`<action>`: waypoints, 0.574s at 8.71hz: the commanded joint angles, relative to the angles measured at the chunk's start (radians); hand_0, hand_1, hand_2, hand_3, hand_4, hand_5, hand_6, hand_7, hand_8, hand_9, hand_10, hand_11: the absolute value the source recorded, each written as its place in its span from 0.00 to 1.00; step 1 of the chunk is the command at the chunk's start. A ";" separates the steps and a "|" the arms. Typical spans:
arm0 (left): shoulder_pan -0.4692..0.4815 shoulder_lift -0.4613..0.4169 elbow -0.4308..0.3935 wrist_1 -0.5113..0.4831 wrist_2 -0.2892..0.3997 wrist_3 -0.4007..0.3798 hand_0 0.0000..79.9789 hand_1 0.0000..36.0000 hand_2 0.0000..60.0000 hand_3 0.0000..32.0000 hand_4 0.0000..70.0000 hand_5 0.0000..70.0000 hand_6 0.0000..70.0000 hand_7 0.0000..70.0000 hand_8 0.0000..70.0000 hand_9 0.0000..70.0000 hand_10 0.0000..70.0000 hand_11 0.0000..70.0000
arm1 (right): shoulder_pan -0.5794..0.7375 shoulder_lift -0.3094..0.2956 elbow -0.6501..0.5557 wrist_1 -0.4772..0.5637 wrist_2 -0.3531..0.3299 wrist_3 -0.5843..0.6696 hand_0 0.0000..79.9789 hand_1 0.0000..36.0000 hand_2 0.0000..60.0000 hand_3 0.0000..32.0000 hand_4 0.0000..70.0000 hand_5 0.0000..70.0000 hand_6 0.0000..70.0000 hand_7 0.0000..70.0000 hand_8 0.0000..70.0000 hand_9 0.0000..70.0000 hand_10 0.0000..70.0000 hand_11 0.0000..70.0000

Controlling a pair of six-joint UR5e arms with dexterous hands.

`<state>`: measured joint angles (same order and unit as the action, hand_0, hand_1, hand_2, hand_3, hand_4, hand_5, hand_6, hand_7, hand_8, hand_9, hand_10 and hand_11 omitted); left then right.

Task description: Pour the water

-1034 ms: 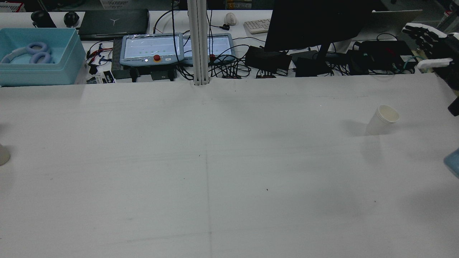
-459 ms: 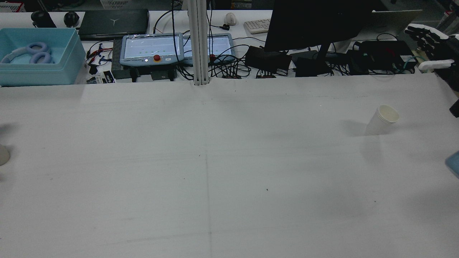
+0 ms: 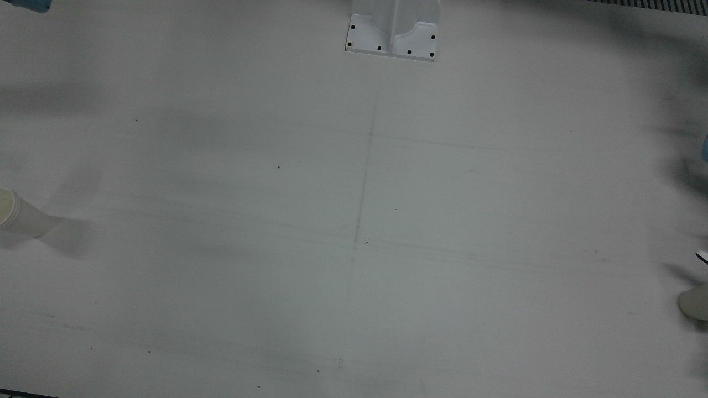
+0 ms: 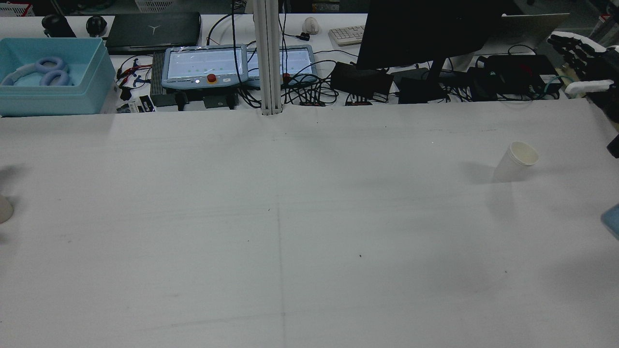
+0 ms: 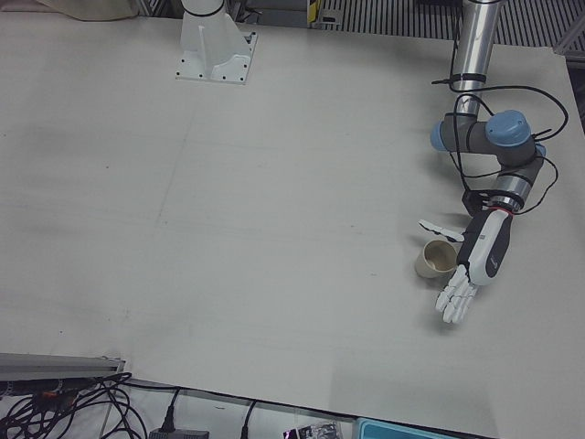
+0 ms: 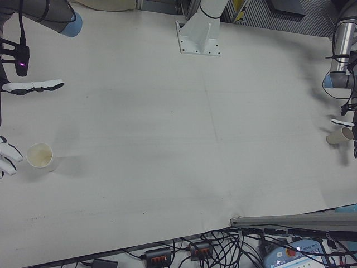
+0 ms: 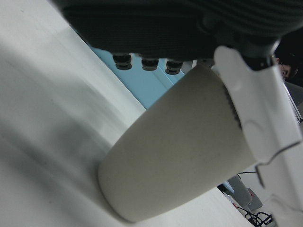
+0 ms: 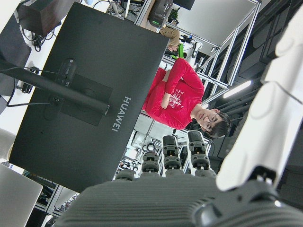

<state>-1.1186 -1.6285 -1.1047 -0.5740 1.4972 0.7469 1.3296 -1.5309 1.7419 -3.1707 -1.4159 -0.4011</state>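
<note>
We see two smooth tapered paper cups: left hand (image 5: 472, 267) open beside one cup (image 5: 436, 260); right hand (image 6: 19, 89) open near the other cup (image 6: 40, 156).

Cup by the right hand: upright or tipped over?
Upright. The cup stands on its base on the table, open mouth up; the right hand beside it holds nothing.

The monitor (image 8: 90, 99) back reads "HUAWEI".

cups: 2 (left one (image 5: 436, 260), right one (image 6: 40, 156)) | hands: 2 | monitor (image 4: 425, 31): 1
</note>
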 commanded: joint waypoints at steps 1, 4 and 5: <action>0.005 -0.001 0.003 0.005 0.000 0.002 0.66 0.12 0.00 0.00 0.45 0.42 0.03 0.08 0.04 0.00 0.04 0.08 | 0.002 0.000 0.004 0.000 0.000 0.001 0.62 0.32 0.00 0.00 0.14 0.25 0.13 0.26 0.10 0.11 0.00 0.00; 0.005 -0.002 -0.001 0.026 -0.003 0.000 0.66 0.06 0.00 0.00 0.69 1.00 0.08 0.13 0.06 0.01 0.06 0.08 | 0.010 -0.002 0.019 -0.002 0.000 0.002 0.63 0.32 0.00 0.00 0.17 0.26 0.13 0.26 0.10 0.11 0.00 0.00; 0.005 -0.005 0.000 0.031 -0.021 0.000 0.68 0.12 0.00 0.00 0.75 1.00 0.10 0.17 0.08 0.01 0.06 0.09 | 0.014 -0.023 0.036 -0.002 0.000 0.001 0.63 0.33 0.00 0.00 0.16 0.26 0.13 0.26 0.10 0.11 0.00 0.00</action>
<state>-1.1145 -1.6298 -1.1041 -0.5558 1.4955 0.7472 1.3357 -1.5323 1.7576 -3.1721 -1.4158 -0.4001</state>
